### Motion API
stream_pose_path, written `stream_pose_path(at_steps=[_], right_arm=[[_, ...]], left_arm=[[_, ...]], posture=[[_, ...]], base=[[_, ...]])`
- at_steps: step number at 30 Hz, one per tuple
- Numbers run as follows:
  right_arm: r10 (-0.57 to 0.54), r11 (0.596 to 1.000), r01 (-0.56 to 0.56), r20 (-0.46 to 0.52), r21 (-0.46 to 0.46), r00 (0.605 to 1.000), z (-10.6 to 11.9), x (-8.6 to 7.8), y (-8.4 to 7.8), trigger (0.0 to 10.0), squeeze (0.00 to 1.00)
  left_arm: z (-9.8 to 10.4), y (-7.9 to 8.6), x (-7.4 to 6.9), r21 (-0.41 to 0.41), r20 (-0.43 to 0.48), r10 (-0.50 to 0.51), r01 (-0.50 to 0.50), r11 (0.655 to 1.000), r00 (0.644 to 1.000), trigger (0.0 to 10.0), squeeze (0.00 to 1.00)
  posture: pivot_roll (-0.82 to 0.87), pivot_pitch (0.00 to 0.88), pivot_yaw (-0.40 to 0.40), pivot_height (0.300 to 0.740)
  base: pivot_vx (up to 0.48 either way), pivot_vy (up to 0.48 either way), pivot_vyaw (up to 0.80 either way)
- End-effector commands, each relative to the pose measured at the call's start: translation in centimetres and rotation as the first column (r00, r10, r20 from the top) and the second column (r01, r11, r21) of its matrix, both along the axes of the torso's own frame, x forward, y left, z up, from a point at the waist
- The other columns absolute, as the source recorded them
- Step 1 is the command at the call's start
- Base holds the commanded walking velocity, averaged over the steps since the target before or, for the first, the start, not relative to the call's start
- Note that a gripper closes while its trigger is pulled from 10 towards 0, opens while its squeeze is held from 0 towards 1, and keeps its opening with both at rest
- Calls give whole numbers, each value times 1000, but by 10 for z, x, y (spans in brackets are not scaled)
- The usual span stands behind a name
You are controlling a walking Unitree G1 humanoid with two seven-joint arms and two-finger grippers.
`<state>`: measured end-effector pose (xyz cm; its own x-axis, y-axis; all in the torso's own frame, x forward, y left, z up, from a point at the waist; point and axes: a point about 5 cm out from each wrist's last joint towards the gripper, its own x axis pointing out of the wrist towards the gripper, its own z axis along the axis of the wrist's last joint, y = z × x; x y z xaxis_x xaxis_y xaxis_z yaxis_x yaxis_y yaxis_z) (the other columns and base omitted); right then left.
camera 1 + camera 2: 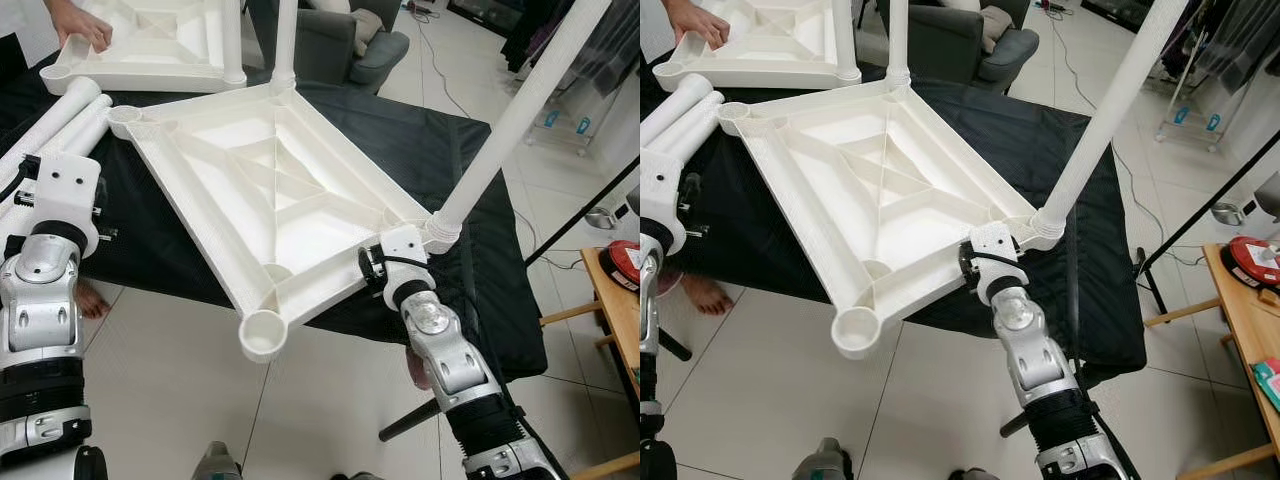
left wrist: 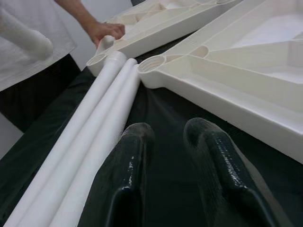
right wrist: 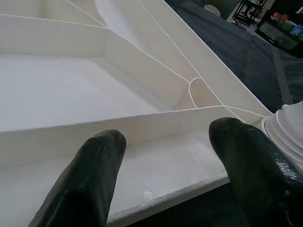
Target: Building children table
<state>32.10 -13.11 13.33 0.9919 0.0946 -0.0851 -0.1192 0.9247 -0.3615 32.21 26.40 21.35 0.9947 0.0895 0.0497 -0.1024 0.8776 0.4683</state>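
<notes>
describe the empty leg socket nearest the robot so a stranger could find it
On the black cloth lies a white tabletop, upside down. Its corner nearest the robot, overhanging the floor, ends in a round open socket. The right corner, by the right gripper, holds a leg.

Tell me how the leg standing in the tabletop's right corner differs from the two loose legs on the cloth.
The fitted leg stands upright in a corner socket of the upturned tabletop; the loose legs lie flat on the black cloth. The fitted leg is beside the right hand, whose fingers reach over the tabletop's rim; the loose legs lie side by side ahead of the left hand. All are plain white tubes.
</notes>
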Motion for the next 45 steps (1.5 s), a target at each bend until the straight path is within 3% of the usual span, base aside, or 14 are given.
stream_pose_path(at_steps=[1, 7, 9, 13, 16, 18, 19, 20, 22, 23, 28, 29, 35, 45], right_arm=[[-116, 993, 112, -151, -31, 982, -30, -5, -31, 10000, 0], [-307, 949, 292, -143, -117, 941, -30, -1, -91, 10000, 0], [-307, 949, 292, -143, -117, 941, -30, -1, -91, 10000, 0], [-353, 935, 355, 105, 5, 930, 24, 15, -112, 10000, 0], [-291, 957, 281, 211, 78, 933, 49, 18, -103, 10000, 0], [-42, 980, -33, 373, 195, 927, 90, 10, -50, 10000, 0], [71, 960, -176, 417, 218, 906, 102, 2, -26, 10000, 0], [150, 934, -272, 437, 233, 887, 108, -5, -9, 10000, 0], [189, 918, -318, 442, 239, 877, 110, -8, 0, 10000, 0], [382, 821, -510, 419, 254, 824, 110, -25, 34, 10000, 0], [576, 691, -677, 372, 253, 728, 102, -48, 67, 10000, 0], [613, 666, -702, 352, 252, 707, 98, -53, 72, 10000, 0], [755, 578, -794, 245, 191, 608, 76, -69, 81, 10000, 0], [753, 576, -786, 229, 226, 617, 83, -75, 72, 10000, 0]], left_arm=[[-9, -2, 0, 4, -45, -18, 19, 1000, 999, 10000, 0], [-13, -21, 4, -6, -64, -112, 112, 994, 992, 10000, 0], [-13, -21, 4, -6, -64, -112, 112, 994, 992, 10000, 0], [-15, -26, 9, 10, -95, -131, 133, 991, 987, 10000, 0], [-14, -19, 11, 36, -108, -98, 103, 994, 989, 10000, 0], [-7, 15, 16, 108, -132, 10, 4, 994, 991, 10000, 20], [-4, 30, 17, 130, -139, 58, -40, 991, 989, 10000, 902], [-2, 41, 18, 134, -150, 86, -65, 989, 985, 10000, 1000], [-1, 46, 19, 133, -156, 97, -77, 988, 983, 10000, 1000], [3, 61, 21, 134, -170, 142, -120, 984, 975, 10000, 1000], [7, 76, 22, 122, -187, 178, -157, 980, 966, 10000, 1000], [7, 78, 23, 98, -200, 172, -155, 983, 965, 10000, 0], [12, 98, 19, 63, -243, 172, -162, 985, 955, 10000, 0], [18, 136, 3, 128, -248, 304, -280, 951, 920, 10000, 0]], posture=[[216, 112, -83, 740], [216, 112, -83, 740], [216, 112, -83, 740], [205, 115, -66, 740], [203, 115, -65, 740], [213, 125, -70, 740], [213, 125, -70, 740], [214, 132, -75, 740], [214, 132, -75, 740], [210, 146, -85, 740], [205, 149, -88, 740], [205, 149, -88, 740], [193, 163, -106, 740], [185, 183, -122, 740]], base=[[0, 0, 0], [0, 0, 0], [0, 0, 0], [0, 0, 0], [0, 0, 0], [0, 0, 0], [0, 0, 0], [0, 0, 0], [0, 0, 0], [0, 0, 0], [0, 0, 0], [0, 0, 0], [0, 0, 0], [0, 0, 0]])
